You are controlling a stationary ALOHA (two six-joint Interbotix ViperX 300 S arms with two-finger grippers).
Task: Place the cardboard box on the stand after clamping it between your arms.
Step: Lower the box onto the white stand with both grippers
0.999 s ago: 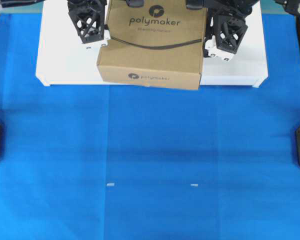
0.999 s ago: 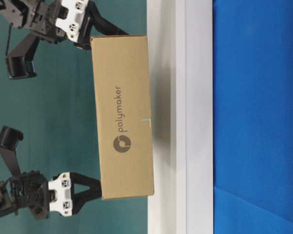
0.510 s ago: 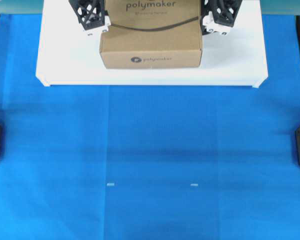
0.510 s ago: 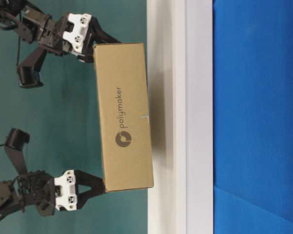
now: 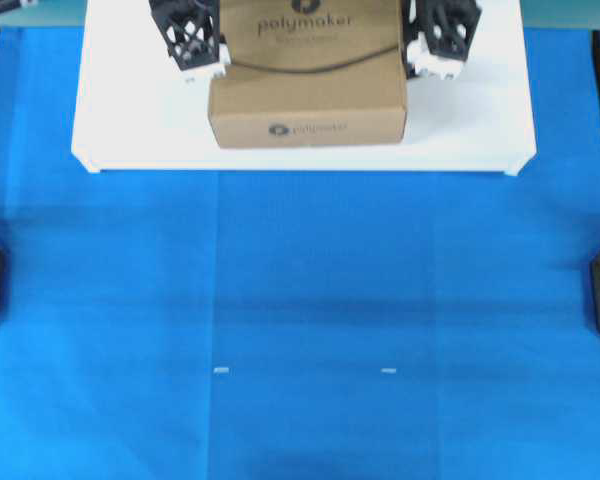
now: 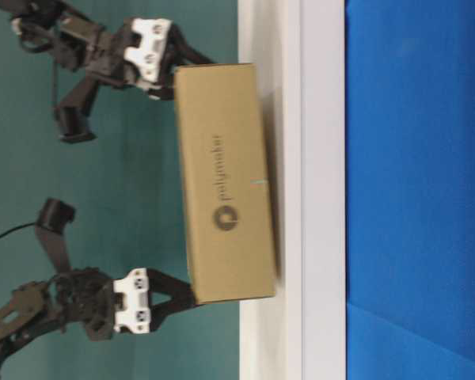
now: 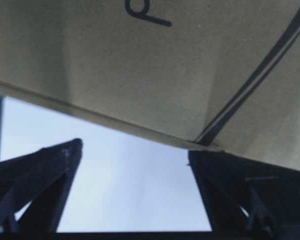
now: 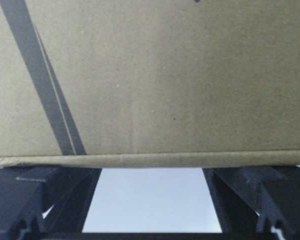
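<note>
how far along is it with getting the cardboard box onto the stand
Done: the cardboard box is clamped between the left gripper and right gripper, jaws open, above the stand. In hand: in the table-level view the box nearly meets the stand top. Left: set it down, pull both arms away.

Left gripper [image 5: 216,72]: jaws spread wide, fingertips pointing inward. Right gripper [image 5: 412,68]: jaws spread wide, fingertips pointing inward, facing left gripper.

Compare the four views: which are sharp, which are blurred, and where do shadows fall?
Overhead: fairly sharp; the cardboard box logo is readable. Table-level: rotated sideways, box lettering smeared, shadow on the stand. Wrist views: very close, cardboard soft, dark fingers silhouetted.
</note>
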